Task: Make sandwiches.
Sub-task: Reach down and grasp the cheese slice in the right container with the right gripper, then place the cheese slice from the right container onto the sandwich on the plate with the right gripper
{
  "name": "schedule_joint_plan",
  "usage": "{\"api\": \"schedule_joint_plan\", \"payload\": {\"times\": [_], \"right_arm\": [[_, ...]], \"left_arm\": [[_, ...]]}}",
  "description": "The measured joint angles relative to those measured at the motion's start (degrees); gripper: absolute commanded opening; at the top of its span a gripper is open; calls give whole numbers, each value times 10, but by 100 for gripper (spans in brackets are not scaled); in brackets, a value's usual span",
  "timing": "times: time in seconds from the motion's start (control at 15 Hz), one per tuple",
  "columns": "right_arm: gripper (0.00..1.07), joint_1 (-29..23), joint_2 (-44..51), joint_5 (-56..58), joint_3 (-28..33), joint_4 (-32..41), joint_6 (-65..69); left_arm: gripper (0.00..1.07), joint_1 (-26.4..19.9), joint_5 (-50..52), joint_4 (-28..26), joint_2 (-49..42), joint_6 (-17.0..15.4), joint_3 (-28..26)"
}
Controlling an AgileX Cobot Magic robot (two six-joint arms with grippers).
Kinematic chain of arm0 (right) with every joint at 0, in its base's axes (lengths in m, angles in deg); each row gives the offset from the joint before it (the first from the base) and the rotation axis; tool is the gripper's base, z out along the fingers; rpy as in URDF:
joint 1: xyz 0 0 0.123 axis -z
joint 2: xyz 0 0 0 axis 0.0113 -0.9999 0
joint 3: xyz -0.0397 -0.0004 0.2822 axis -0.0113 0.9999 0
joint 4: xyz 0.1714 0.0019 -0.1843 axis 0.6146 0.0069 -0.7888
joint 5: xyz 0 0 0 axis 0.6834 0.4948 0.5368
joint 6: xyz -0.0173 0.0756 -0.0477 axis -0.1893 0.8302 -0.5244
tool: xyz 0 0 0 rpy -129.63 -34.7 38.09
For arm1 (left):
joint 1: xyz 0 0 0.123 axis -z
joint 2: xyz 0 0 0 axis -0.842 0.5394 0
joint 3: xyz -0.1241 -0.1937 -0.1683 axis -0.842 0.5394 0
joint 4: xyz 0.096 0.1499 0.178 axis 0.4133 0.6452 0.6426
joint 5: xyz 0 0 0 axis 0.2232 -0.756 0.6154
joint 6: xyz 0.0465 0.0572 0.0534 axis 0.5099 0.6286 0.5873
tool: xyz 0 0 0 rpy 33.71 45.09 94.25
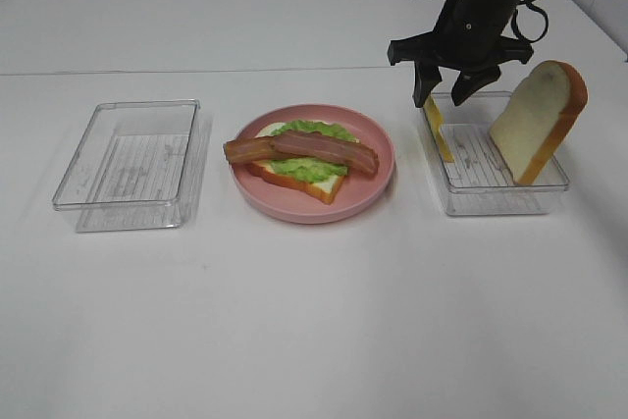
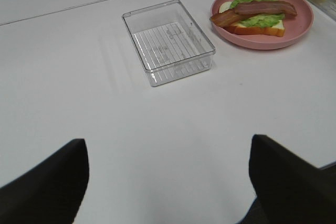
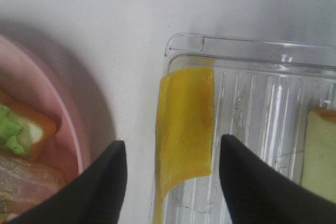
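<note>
Exterior high: cheese pickup in hand, right claw (image 1: pixel 444 98) over the clear tray (image 1: pixel 496 205)
The part-built sandwich (image 1: pixel 304 156) on the pink plate (image 1: pixel 378 188) lies beside and below the claw; the top bread slice (image 1: pixel 538 120) leans just on its other side. Directly beneath its parted, empty fingers stands the yellow cheese slice (image 3: pixel 186 124); next, I judge, lower and close on it

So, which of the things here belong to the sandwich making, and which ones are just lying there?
For the job: pink plate, bread slice on it, lettuce, bacon, cheese slice, second bread slice, right clear box holding both.
Just lying about: left clear box.
</note>
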State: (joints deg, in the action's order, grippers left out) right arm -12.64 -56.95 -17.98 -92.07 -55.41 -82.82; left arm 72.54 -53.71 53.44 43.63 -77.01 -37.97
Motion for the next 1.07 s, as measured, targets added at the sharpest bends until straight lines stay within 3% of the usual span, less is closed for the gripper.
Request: {"api": "schedule_joint_plan", "payload": {"times": [0.2, 0.47, 0.53, 1.07], "right_arm": [[44, 0, -11, 4, 0, 1, 0], [4, 0, -14, 10, 0, 1, 0], [0, 0, -14, 13, 0, 1, 0], [0, 0, 20, 58, -28, 3, 0]], "left_arm": [[79, 0, 0, 0, 0, 0, 0], [79, 0, 0, 0, 0, 0, 0], [79, 0, 0, 0, 0, 0, 0], [79, 0, 0, 0, 0, 0, 0]]}}
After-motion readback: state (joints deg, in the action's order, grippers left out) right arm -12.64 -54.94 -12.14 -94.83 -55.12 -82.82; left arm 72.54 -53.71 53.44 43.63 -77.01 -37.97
